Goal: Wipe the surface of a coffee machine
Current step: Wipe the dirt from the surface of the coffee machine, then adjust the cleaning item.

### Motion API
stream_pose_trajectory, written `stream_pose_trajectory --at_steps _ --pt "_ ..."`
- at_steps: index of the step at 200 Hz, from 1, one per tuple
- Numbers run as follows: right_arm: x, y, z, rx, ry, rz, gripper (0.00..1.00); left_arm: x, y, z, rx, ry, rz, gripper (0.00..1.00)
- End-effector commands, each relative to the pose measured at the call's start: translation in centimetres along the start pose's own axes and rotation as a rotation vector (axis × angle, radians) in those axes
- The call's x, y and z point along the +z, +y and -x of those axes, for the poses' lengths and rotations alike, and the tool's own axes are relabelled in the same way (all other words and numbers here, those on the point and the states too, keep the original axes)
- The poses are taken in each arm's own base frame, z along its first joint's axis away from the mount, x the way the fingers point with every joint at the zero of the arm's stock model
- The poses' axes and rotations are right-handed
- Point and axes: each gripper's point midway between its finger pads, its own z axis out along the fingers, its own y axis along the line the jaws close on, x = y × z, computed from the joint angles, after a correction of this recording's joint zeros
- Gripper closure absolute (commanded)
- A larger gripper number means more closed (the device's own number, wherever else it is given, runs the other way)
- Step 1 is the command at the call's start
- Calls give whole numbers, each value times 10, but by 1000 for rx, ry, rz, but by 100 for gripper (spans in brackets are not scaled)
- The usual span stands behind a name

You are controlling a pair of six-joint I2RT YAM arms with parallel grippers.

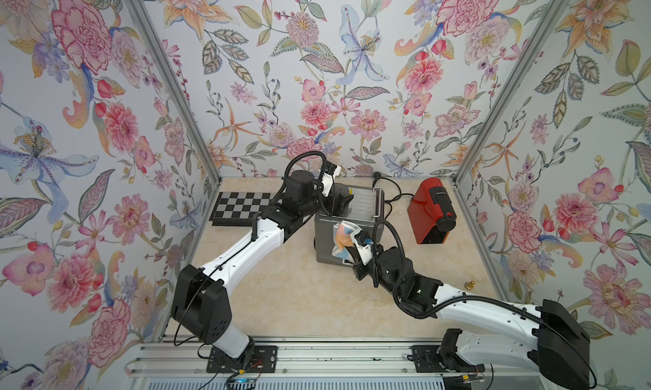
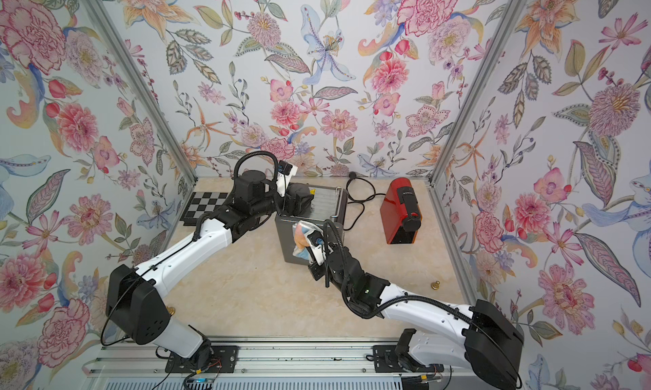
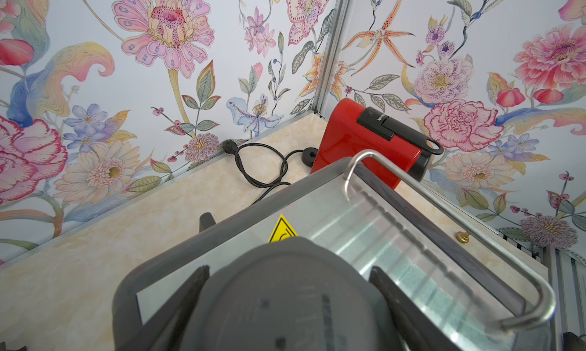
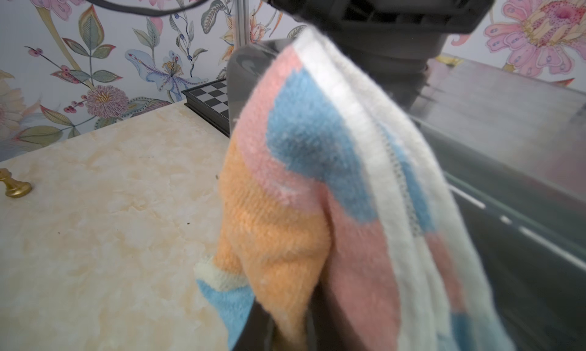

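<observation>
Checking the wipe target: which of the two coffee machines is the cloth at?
The grey steel machine in the middle; the pastel cloth hangs against its near face. The red machine stands apart, untouched.

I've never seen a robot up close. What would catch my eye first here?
The loud floral wallpaper covering all three walls hits first. Mid-table, the right claw holds a pastel cloth against a silver coffee machine, while the left claw clamps a round grey cap on its top. A glossy red coffee machine stands to its right by the wall.
</observation>
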Motion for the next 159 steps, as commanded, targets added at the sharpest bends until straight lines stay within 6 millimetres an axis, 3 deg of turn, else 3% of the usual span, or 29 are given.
stream_pose_trajectory --at_steps 1,13,21,33,47,61,67,100,116,159 --pt "15 18 28 19 -83 59 100 8 -39 -27 -87 101 -156 85" --pt "24 24 22 30 -74 74 100 7 -40 -22 -92 91 -156 83" --pt "28 27 18 43 -68 82 100 5 -38 -18 -100 82 -147 77" --pt "28 30 14 62 -67 91 100 3 -34 -10 -120 73 -123 59" --pt "20 30 16 81 -79 97 100 -2 -36 2 -131 52 -123 30" --pt "10 27 21 94 -93 97 100 -4 -33 11 -143 32 -111 11" --pt "5 26 24 100 -98 98 100 -19 -37 29 -131 -13 -111 2" --pt "-16 20 42 158 -125 131 100 -65 -27 72 -117 -138 -47 1" --pt "-20 16 49 197 -124 155 100 -85 -28 82 -110 -176 -51 1" --pt "-35 -12 84 413 -182 333 100 -131 -85 76 -41 -273 -313 1"
